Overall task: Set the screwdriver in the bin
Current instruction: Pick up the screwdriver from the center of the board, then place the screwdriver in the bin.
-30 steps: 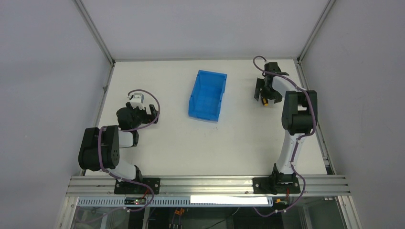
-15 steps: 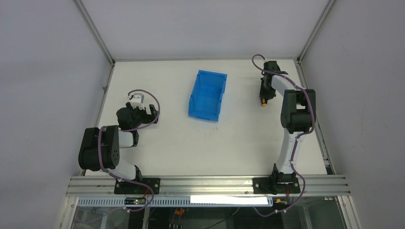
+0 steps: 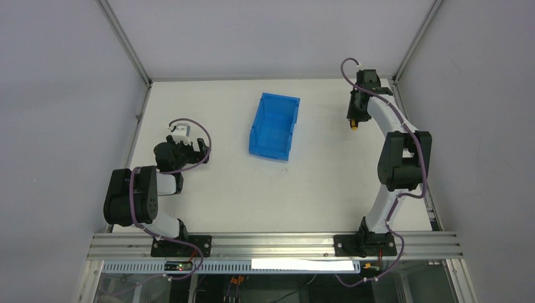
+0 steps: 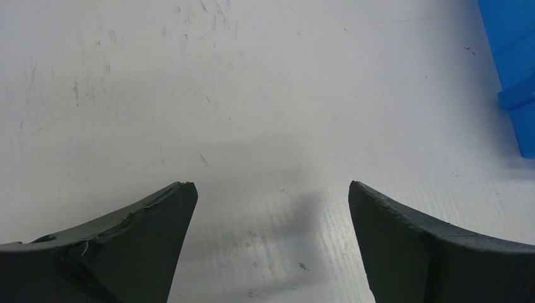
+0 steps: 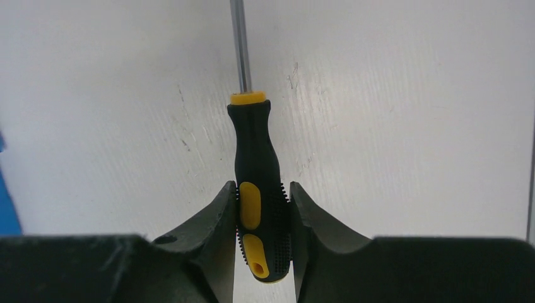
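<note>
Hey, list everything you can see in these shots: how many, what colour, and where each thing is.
bin: one, bright blue, mid-table toward the far side.
screwdriver: one, black and yellow handle with a grey shaft, clamped in the right gripper near the table's far right corner.
table: one, white, beneath everything.
left gripper: one, black, open, over bare table left of the bin.
right gripper: one, black, shut on the screwdriver's handle.
</note>
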`<state>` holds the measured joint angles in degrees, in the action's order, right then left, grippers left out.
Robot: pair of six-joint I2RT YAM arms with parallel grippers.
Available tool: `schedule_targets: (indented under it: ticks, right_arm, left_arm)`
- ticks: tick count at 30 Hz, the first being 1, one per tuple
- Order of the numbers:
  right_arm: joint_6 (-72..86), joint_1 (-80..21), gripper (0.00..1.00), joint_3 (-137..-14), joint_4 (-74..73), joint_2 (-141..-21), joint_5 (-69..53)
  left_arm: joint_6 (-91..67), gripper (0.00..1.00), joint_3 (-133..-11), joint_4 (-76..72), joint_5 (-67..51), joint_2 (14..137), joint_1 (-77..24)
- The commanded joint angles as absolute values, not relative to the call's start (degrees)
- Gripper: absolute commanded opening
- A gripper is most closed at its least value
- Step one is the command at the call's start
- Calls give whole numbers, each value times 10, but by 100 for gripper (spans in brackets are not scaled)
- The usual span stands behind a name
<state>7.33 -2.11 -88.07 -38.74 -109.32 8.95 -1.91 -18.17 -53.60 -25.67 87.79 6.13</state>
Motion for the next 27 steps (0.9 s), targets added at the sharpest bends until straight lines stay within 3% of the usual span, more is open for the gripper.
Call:
schedule_targets:
  ticks: [1, 27]
  right_arm:
    - [78, -24, 0, -907, -401, -1017, 88]
    - [116, -50, 0, -1071, -537, -873, 117]
  left_arm:
    - [-13, 99, -181, -562, -265, 875, 68]
    - [-14, 99, -181, -562, -265, 875, 68]
